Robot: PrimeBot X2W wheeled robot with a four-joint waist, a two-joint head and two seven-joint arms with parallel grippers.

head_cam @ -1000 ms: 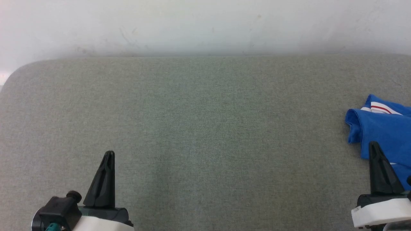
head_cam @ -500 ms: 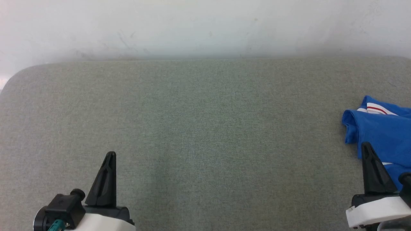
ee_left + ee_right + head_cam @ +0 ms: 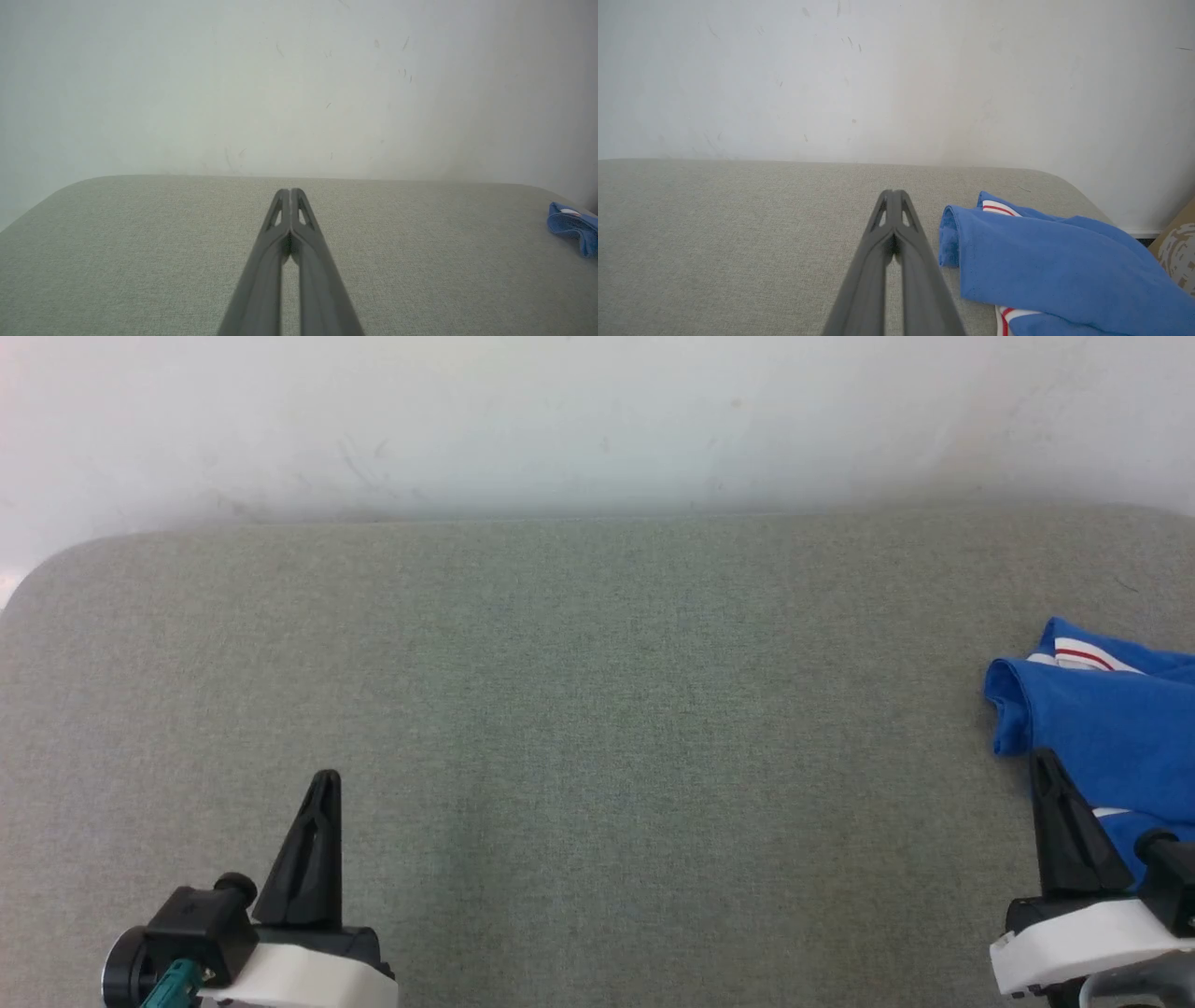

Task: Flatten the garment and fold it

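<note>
The blue jersey garment (image 3: 1111, 719) lies at the right end of the grey fabric bench (image 3: 597, 709), just right of the right gripper (image 3: 1042, 758).

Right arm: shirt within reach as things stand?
Probably yes. The shirt lies bunched right beside the right end effector, with nothing between them. The end effector is shut, so it must open first.

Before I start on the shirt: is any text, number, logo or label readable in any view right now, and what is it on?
No readable text in any view.
The garment, bunched at the right end of the table: blue cloth and white, red-striped trim, no lettering or number showing.
The brown object at the right wrist view's edge: pale blotchy marks, too blurred to read as text.
</note>
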